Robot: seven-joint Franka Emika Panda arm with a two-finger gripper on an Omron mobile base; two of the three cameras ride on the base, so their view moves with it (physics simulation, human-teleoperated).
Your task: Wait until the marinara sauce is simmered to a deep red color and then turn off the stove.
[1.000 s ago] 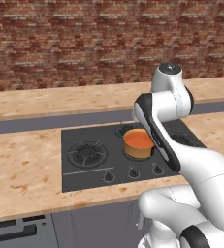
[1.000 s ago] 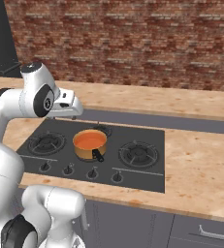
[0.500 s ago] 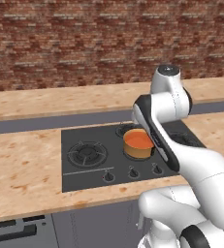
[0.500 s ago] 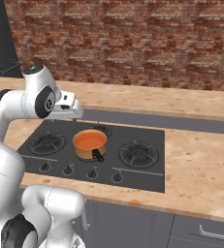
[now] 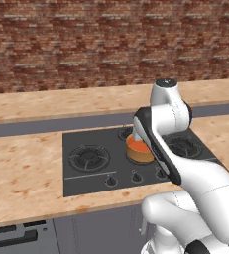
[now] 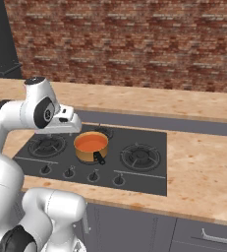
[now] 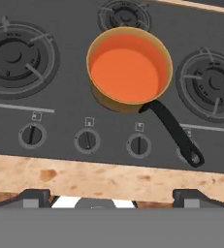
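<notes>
The gripper [image 7: 106, 196] hangs above the stove, its finger tips set wide apart and holding nothing. The stove [image 7: 60, 128] has a row of knobs [image 7: 87, 141], each under a small square mark too small to read. Farther back, the saucepan [image 7: 129, 68] holds orange marinara sauce [image 7: 125, 75], its dark handle [image 7: 174, 133] pointing toward the knobs.
</notes>
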